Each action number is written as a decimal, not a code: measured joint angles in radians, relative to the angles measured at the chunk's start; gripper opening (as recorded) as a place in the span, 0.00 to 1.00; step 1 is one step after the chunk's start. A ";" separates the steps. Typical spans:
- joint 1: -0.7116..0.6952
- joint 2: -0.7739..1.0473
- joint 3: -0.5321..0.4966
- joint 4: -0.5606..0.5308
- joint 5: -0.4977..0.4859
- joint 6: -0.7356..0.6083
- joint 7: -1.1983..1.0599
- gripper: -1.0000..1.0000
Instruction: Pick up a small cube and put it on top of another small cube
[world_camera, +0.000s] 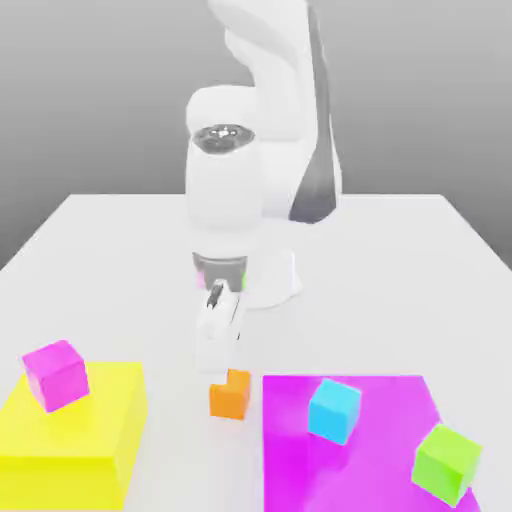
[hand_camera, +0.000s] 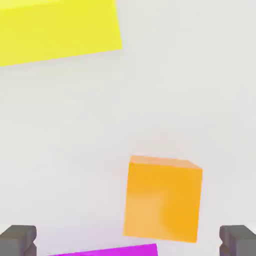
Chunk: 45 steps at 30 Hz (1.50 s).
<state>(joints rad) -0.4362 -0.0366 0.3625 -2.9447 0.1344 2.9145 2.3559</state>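
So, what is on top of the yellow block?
A magenta cube sits on the yellow block, near its far corner at the exterior view's left. The patch beneath that cube is covered.

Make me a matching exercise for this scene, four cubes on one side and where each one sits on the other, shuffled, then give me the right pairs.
Cubes:
1. orange cube
2. magenta cube
3. cyan cube
4. green cube

Places:
A. on the yellow block
B. on the magenta mat, nearer the mat's middle
C. on the bare table, under the gripper
D. on the magenta mat, near the exterior view's right corner

Pairs: 1-C, 2-A, 3-B, 4-D
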 joint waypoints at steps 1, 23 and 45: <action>0.001 0.022 0.003 0.004 0.020 0.015 -0.011 0.50; 0.273 0.280 -0.292 0.044 -0.047 0.232 0.038 0.00; -0.040 -0.054 -0.197 0.207 -0.098 -0.263 -0.211 0.00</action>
<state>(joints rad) -0.4760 -0.0903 0.1658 -2.7378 0.0360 2.6511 2.1453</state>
